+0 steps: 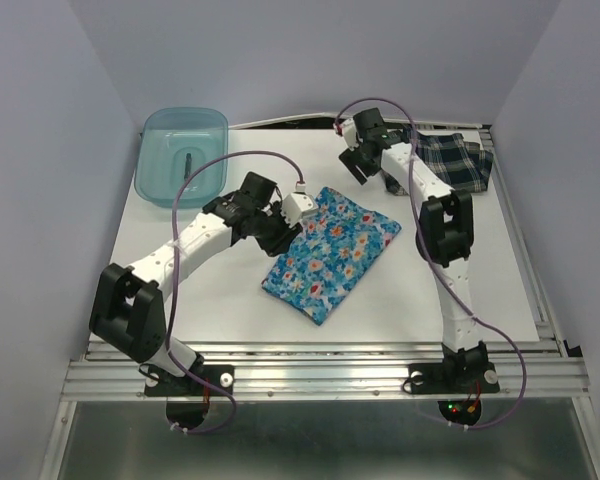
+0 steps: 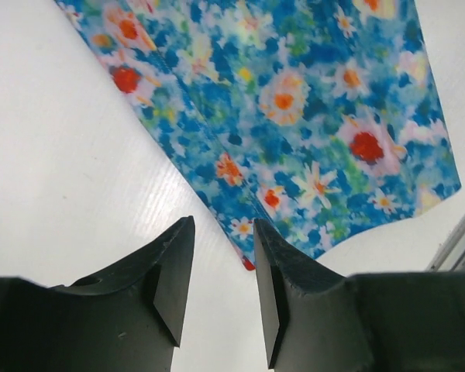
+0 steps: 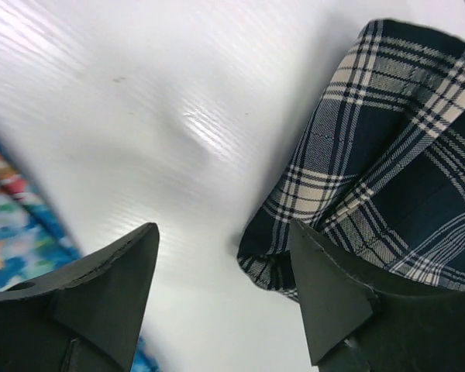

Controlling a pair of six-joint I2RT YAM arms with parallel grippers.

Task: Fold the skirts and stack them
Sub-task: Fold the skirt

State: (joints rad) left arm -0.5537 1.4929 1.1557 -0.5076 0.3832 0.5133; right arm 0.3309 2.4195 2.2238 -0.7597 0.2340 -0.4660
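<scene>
The bright blue floral skirt (image 1: pixel 330 250) lies folded flat mid-table; in the left wrist view (image 2: pixel 310 116) its corner with a red trim lies just past my fingertips. My left gripper (image 1: pixel 283 230) (image 2: pixel 223 225) is open and empty, well above the white table at the skirt's left edge. The navy-and-white plaid skirt (image 1: pixel 450 160) lies rumpled at the back right. My right gripper (image 1: pixel 360 168) (image 3: pixel 223 226) is open wide and empty just left of it, the right finger (image 3: pixel 333 294) beside the plaid skirt's folded edge (image 3: pixel 387 178).
A translucent teal bin (image 1: pixel 152 160) stands at the back left with a small dark object inside. The white table surface (image 1: pixel 220 290) ends at a metal rail (image 1: pixel 320 375) in front. Grey walls close in on the left, right and back.
</scene>
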